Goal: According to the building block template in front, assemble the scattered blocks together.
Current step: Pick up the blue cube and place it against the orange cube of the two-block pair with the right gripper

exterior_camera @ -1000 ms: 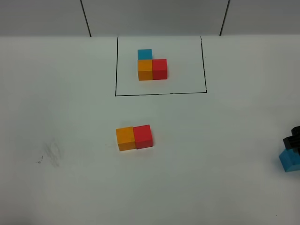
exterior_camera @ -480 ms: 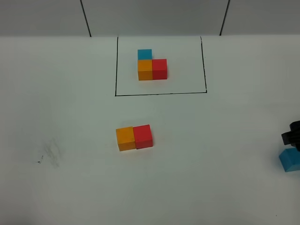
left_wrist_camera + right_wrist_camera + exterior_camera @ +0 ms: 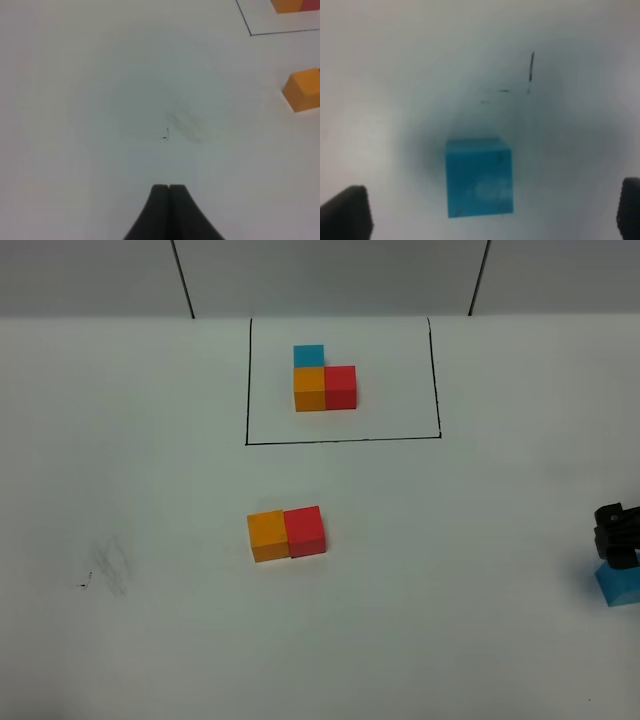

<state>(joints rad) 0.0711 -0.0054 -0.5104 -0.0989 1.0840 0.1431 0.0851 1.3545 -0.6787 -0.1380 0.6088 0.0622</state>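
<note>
The building block template is an L of light blue (image 3: 309, 355), orange (image 3: 309, 388) and red (image 3: 341, 386) cubes inside a thin black drawn rectangle (image 3: 247, 390). The scattered orange cube (image 3: 267, 536) and red cube (image 3: 304, 530) touch side by side at mid table. The scattered light blue cube (image 3: 622, 587) lies alone at the right edge. My right gripper (image 3: 614, 535) hovers just over it, open, and in the right wrist view the cube (image 3: 479, 177) sits between the wide-apart fingertips (image 3: 345, 210). My left gripper (image 3: 169, 192) is shut and empty over bare table, with the orange cube (image 3: 304, 89) off to one side.
A faint smudge and small dark mark (image 3: 105, 570) are on the white table at the left. Two dark seams (image 3: 183, 280) run up the back wall. A corner of the black frame line (image 3: 245, 20) shows in the left wrist view.
My right gripper has shifted a little to the left above the light blue cube. The cube and the orange-red pair have not moved.
</note>
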